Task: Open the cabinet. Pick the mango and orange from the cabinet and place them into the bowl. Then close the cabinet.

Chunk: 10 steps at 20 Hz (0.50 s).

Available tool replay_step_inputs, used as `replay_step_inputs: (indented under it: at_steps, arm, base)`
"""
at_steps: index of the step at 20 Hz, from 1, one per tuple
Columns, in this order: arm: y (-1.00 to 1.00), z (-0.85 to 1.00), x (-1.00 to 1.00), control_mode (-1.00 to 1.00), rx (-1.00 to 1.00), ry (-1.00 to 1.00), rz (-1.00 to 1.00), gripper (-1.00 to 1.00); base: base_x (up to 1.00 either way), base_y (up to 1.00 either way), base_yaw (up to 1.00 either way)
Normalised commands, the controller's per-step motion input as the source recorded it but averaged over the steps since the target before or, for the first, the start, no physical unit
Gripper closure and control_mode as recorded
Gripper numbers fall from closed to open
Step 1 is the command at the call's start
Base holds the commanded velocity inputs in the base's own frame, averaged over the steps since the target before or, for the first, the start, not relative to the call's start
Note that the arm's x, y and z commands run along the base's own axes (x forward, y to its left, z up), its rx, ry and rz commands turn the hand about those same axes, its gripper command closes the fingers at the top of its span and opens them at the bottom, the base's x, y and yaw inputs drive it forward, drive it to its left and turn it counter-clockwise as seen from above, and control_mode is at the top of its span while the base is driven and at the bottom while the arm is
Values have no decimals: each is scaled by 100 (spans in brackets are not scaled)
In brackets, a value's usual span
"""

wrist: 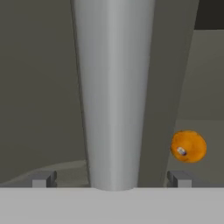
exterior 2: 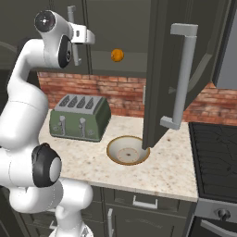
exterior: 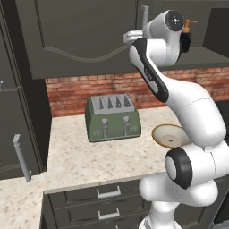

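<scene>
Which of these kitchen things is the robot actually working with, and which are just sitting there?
Part of the job:
cabinet, right door swung open
left door handle, between the open gripper tips
orange inside the cabinet
bowl on the counter

Just lying about:
toaster
drawers
stove

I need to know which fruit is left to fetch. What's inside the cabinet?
An orange sits on the shelf of the cabinet, past the open right door. The closed left door covers the rest, so the mango cannot be seen.
</scene>
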Motion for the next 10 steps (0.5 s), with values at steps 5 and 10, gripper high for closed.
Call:
replay_step_inputs:
  at_steps: [5, 10]
  arm:
    - [0, -2, 11, -100, 0, 0, 0, -100]
    - [0, 0, 0, -100, 0, 0, 0, 100]
  base:
    - [0, 0, 0]
    - [0, 0, 0]
